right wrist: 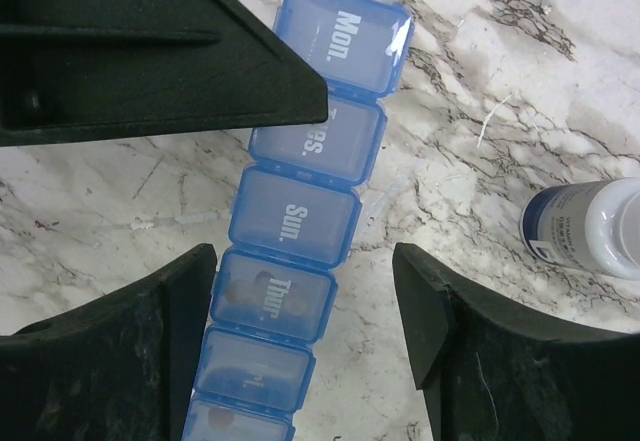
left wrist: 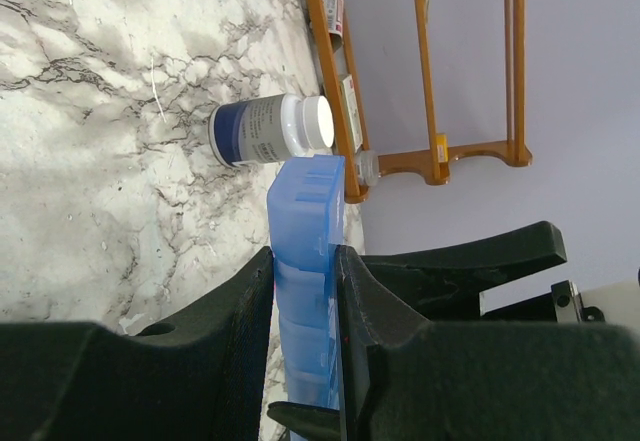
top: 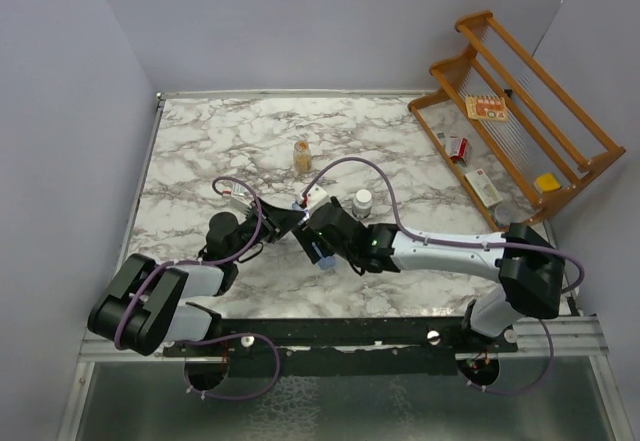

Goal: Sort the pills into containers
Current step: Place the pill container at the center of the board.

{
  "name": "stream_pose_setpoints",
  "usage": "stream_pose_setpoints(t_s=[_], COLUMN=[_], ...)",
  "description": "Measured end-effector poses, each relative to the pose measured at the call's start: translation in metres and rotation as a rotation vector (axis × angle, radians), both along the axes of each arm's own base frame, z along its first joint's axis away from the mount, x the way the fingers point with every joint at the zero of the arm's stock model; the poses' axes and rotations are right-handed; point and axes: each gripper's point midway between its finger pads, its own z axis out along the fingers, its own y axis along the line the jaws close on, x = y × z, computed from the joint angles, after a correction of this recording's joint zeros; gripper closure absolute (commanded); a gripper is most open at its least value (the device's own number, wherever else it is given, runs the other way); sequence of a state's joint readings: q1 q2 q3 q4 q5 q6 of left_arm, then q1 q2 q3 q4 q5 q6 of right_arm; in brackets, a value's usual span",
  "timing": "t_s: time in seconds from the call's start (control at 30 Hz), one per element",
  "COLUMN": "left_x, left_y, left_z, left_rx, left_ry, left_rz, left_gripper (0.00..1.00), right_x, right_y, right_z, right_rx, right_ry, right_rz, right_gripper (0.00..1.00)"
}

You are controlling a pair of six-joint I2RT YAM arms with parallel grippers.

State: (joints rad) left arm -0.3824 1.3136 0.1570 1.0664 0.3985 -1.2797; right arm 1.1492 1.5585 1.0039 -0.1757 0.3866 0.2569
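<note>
The containers are one translucent blue strip of lidded compartments marked Mon., Sun., Thur.; all the lids I see are closed. Dark round pills show through the Thur. lid. My left gripper is shut on the strip, pinching its lids and underside; one of its fingers covers the strip's upper left. My right gripper is open and empty, jaws straddling the strip near Thur. In the top view both grippers meet mid-table over the strip.
A white bottle with a white cap stands just right of the strip. A small amber bottle stands farther back. A wooden rack with small boxes is at the back right.
</note>
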Motion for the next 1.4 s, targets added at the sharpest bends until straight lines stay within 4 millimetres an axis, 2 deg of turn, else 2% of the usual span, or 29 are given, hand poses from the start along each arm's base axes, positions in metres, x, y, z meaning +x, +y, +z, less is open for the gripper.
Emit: stream_pose_setpoints(t_s=[0.1,0.3,0.43,0.5,0.57,0.63,0.67,0.7,0.73,1.2,1.4], left_x=[0.000,0.001,0.001,0.002,0.002,0.003,0.004,0.004,0.004,0.006,-0.003], left_y=[0.000,0.000,0.001,0.001,0.002,0.003,0.003,0.003,0.003,0.017,0.045], left_z=[-0.001,-0.002,-0.004,-0.005,-0.007,-0.008,-0.008,-0.008,-0.009,-0.008,-0.009], left_rx=[0.001,0.003,0.008,0.013,0.017,0.019,0.019,0.020,0.022,0.055,0.104], left_ry=[0.002,0.004,0.009,0.009,0.014,0.015,0.015,0.016,0.015,-0.004,-0.044], left_rz=[0.000,0.004,0.007,0.012,0.016,0.021,0.023,0.025,0.028,0.107,0.236], left_gripper=[0.94,0.94,0.94,0.94,0.89,0.78,0.22,0.03,0.01,0.01,0.01], right_x=[-0.002,-0.002,-0.001,0.000,0.001,0.002,0.002,0.002,0.002,-0.003,-0.001], right_y=[0.001,0.005,0.005,0.003,0.002,0.002,0.002,0.002,0.002,-0.001,-0.001], right_z=[-0.005,-0.006,-0.010,-0.013,-0.014,-0.014,-0.014,-0.014,-0.014,-0.022,-0.033], right_rx=[-0.022,-0.034,-0.052,-0.065,-0.070,-0.073,-0.074,-0.074,-0.075,-0.112,-0.141], right_ry=[0.005,0.003,0.005,0.007,0.010,0.008,0.007,0.006,0.006,0.020,0.025], right_rz=[0.003,0.002,-0.003,-0.012,-0.019,-0.023,-0.024,-0.025,-0.024,-0.018,-0.024], right_gripper=[0.33,0.50,0.69,0.70,0.70,0.71,0.72,0.72,0.72,0.72,0.67])
